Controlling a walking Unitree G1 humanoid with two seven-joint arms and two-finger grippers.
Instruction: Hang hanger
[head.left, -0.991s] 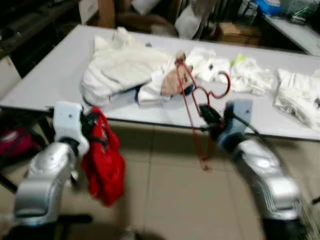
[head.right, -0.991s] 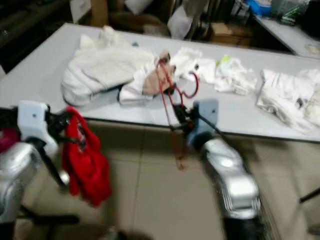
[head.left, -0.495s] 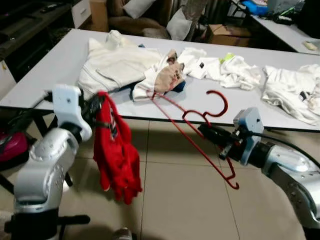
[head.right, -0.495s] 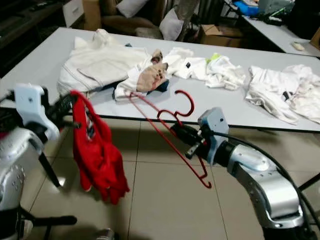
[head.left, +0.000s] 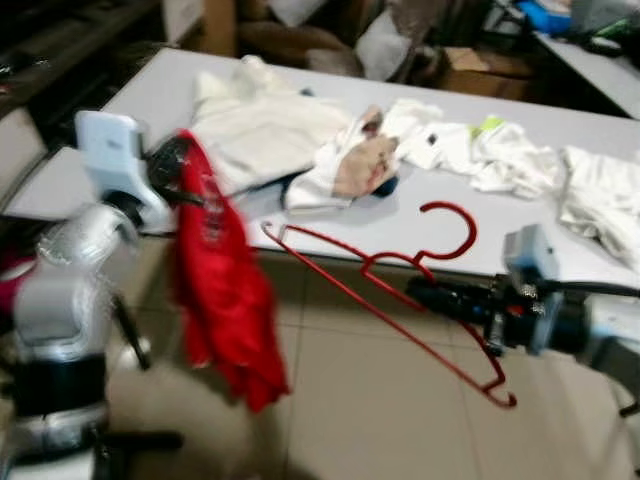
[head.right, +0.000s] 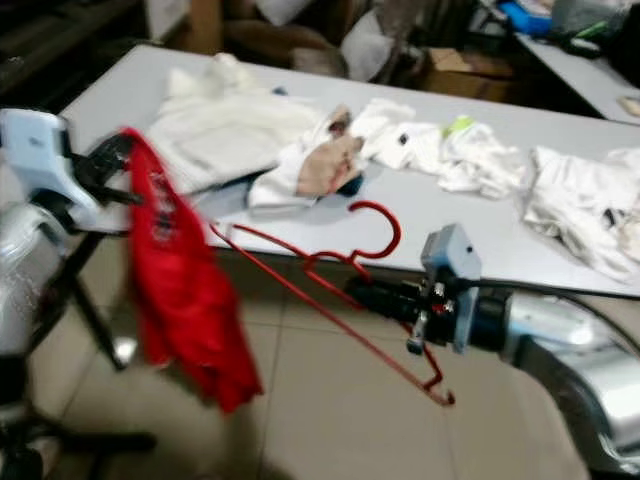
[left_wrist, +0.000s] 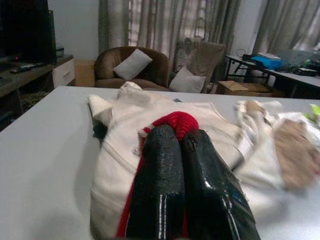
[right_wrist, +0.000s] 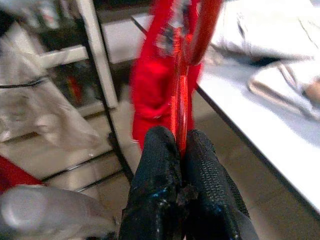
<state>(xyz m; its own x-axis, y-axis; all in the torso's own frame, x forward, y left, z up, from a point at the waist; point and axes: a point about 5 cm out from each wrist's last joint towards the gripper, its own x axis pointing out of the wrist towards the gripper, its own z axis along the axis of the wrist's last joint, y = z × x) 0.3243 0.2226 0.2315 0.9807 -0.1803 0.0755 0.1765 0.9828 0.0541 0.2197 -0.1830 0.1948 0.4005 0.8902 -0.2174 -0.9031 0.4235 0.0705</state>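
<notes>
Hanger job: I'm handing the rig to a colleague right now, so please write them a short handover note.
Left claw: shut on the red garment, held up beside the table's near edge, cloth dangling toward the floor.
Right claw: shut on the red hanger, gripping it just under the hook, which points up; the frame slants out over the floor in front of the table, one end reaching toward the garment.
Done: both items are picked up.
Left: the garment is not yet on the hanger, and nothing is hung.
White clothes lie heaped on the table.
</notes>
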